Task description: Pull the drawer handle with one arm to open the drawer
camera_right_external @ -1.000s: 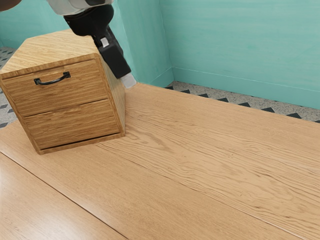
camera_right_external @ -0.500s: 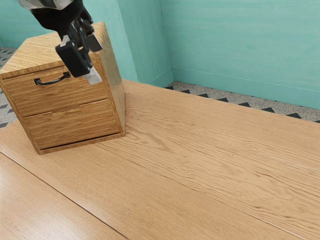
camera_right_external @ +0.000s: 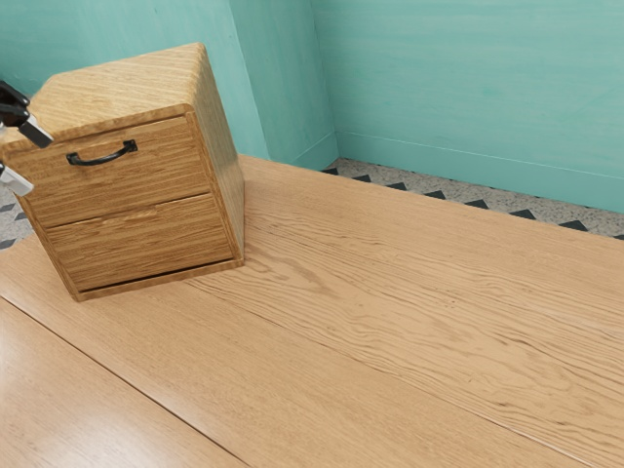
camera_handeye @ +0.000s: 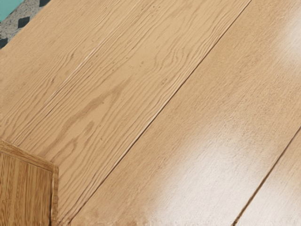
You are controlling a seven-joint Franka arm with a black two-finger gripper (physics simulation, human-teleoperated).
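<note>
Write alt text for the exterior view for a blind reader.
A wooden cabinet stands on a wooden table, its top drawer shut. The gripper sits at the exterior view's left edge, fingers open, apart from the black handle.

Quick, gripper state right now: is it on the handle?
Gripper: open, holding nothing; it sits at the exterior view's left edge, not touching the drawer handle.

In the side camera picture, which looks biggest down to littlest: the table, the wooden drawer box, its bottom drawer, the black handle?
1. table, by far the biggest
2. wooden drawer box
3. bottom drawer
4. black handle
No two look alike, so the order is clear.
</note>
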